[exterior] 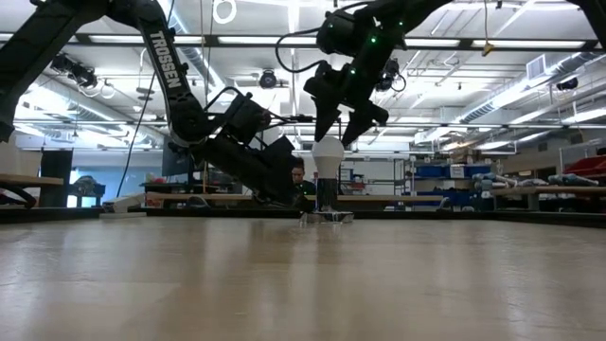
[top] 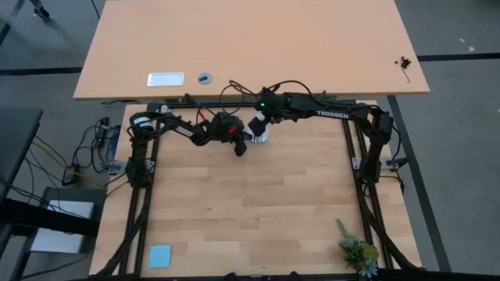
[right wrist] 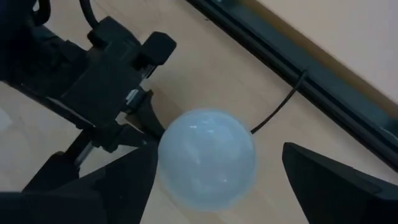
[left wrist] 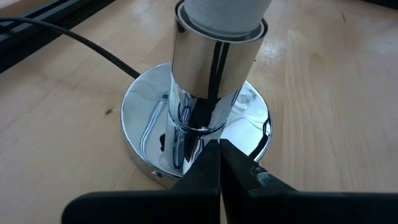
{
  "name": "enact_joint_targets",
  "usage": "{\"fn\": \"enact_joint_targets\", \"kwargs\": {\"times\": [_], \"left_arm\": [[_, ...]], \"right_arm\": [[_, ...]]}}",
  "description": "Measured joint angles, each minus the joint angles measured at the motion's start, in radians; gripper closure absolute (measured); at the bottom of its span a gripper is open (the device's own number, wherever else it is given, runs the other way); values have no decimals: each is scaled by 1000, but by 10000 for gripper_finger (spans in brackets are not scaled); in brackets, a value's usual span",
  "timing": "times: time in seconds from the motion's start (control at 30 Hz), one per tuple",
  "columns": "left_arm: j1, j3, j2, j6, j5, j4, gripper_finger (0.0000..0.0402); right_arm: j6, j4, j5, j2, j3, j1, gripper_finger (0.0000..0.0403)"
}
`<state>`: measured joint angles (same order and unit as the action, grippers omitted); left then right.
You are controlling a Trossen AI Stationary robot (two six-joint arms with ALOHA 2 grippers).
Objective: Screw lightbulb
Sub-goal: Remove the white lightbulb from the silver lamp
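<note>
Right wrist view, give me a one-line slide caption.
Open right tool straddling the small white pear-shaped lightbulb, with the shut left tool braced at its base on the wooden table.

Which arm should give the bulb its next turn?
Right. The right gripper hangs open directly over the lightbulb, jaws either side. The left gripper is shut, low against the socket base.

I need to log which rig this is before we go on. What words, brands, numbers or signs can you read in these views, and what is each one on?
"TROSSEN": white letters on the right arm's dark upper link, high view.
"TROSSEN": white letters on the left arm's dark link, low view, running along the link.
White rectangular plate on the pale desk beyond the table: any print too small to read.
Nothing readable on the white lightbulb or the shiny chrome socket base.
</note>
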<state>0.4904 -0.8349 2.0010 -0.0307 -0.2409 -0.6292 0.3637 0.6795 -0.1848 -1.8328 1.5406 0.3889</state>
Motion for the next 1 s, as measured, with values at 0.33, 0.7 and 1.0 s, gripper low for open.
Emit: {"fn": "enact_joint_targets", "kwargs": {"times": [0.33,0.7,1.0], "left_arm": [[0,0,0,0,0,0,402],[0,0,0,1,0,0,402],[0,0,0,6,0,0,402]], "right_arm": [[-65,-4,76,0,0,3,113],[-677,82,193,3,32,57,162],[-650,139,148,0,147,79,161]]}}
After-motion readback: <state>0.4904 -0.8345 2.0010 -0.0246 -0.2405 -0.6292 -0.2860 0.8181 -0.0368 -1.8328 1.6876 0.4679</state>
